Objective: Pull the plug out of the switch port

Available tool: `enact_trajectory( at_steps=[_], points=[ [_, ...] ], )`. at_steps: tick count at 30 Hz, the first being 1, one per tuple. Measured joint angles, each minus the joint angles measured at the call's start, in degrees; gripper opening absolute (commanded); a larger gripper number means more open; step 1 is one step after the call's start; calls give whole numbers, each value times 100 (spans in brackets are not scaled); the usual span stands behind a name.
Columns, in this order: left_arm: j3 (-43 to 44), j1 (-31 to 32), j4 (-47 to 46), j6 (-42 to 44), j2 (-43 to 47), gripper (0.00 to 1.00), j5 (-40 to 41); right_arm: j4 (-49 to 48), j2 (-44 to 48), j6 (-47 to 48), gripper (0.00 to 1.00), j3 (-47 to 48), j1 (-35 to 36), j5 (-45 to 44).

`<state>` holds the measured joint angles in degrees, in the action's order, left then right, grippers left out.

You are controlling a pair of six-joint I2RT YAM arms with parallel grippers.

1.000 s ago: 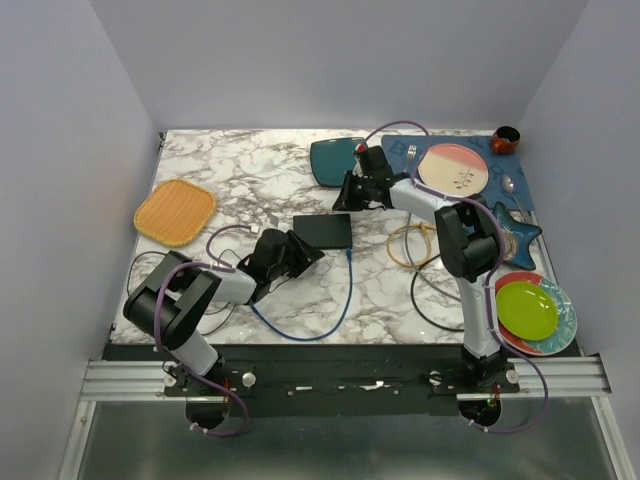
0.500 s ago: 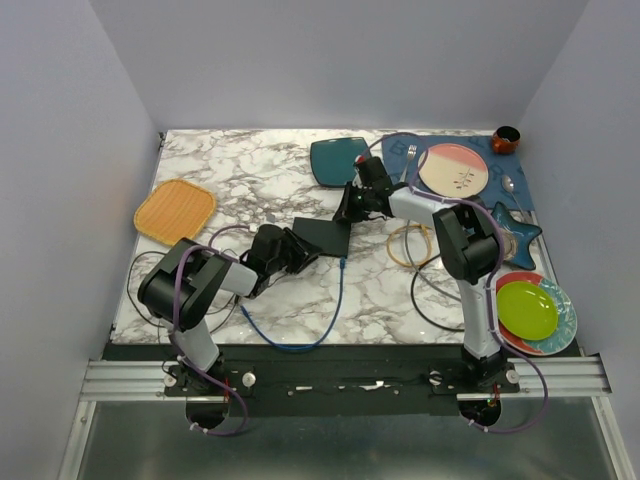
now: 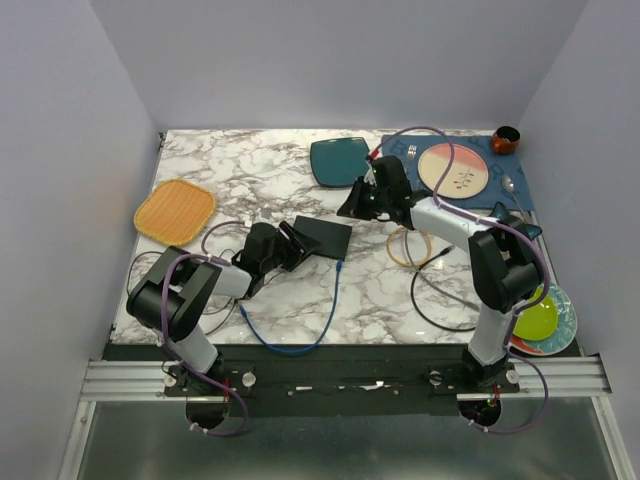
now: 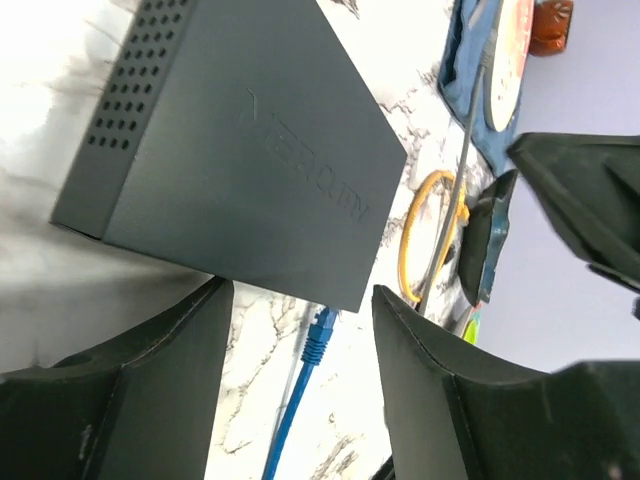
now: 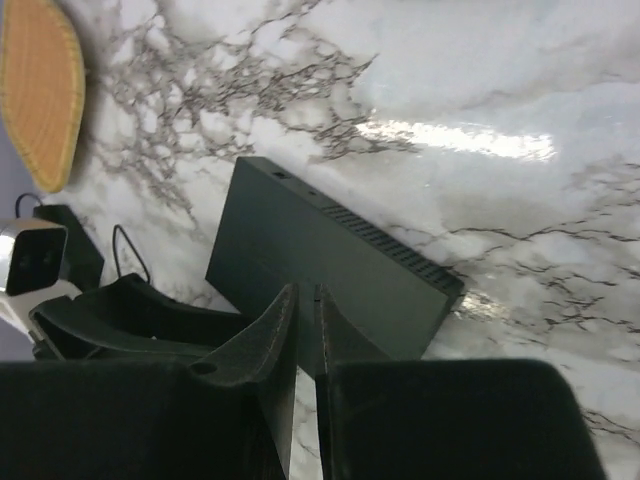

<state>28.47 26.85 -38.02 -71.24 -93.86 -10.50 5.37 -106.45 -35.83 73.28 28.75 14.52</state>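
The switch [image 3: 325, 237], a flat matte-black box, lies mid-table; it also shows in the left wrist view [image 4: 240, 160] and the right wrist view [image 5: 320, 270]. The blue cable [image 3: 325, 310] ends in a blue plug [image 3: 343, 263] at the switch's near right corner. In the left wrist view the plug [image 4: 319, 338] sits with its tip at the switch's edge. My left gripper [image 3: 292, 243] is open at the switch's left side, its jaws [image 4: 305, 292] away from the plug. My right gripper [image 3: 353, 207] is shut and empty, its tips [image 5: 305, 292] over the switch's top.
A dark teal plate [image 3: 335, 160] sits behind the switch. An orange woven mat [image 3: 175, 212] is at the left. A yellow loop [image 3: 412, 245] and a black cable [image 3: 430, 300] lie to the right. A blue placemat with a pink plate [image 3: 460, 168], a brown cup [image 3: 506, 139] and stacked plates [image 3: 535, 318] are further right.
The switch has turned a little and the plug now lies slightly nearer. My left gripper moved up to the switch's left side. My right gripper rose over the switch and its elbow swung right.
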Motion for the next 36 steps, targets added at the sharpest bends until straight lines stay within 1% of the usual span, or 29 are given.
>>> enact_trajectory(
  at_steps=[3, 7, 9, 12, 16, 20, 28, 36],
  points=[
    [-120, 39, -315, -48, -61, 62, -83, -319, -35, -83, 16, -382, 96, 356],
    [-293, 184, -896, -184, -363, 61, -269, -472, -306, -221, 15, -824, 208, 708],
    [-310, 243, -1071, -240, -472, 61, -361, -667, -363, -337, 15, -905, 245, 931],
    [-310, 304, -1255, -280, -540, 61, -439, -785, -369, -363, 14, -944, 264, 979],
    [-310, 380, -1469, -326, -597, 61, -514, -894, -428, -389, 13, -949, 264, 1005],
    [-310, 472, -1582, -350, -686, 61, -549, -1047, -507, -498, 9, -949, 264, 1023],
    [-313, 553, -1840, -455, -975, 60, -570, -1198, -352, -721, 8, -1147, 234, 562],
    [-315, 555, -2105, -577, -1178, 59, -581, -1266, -334, -774, 5, -1207, 188, 461]
  ],
)
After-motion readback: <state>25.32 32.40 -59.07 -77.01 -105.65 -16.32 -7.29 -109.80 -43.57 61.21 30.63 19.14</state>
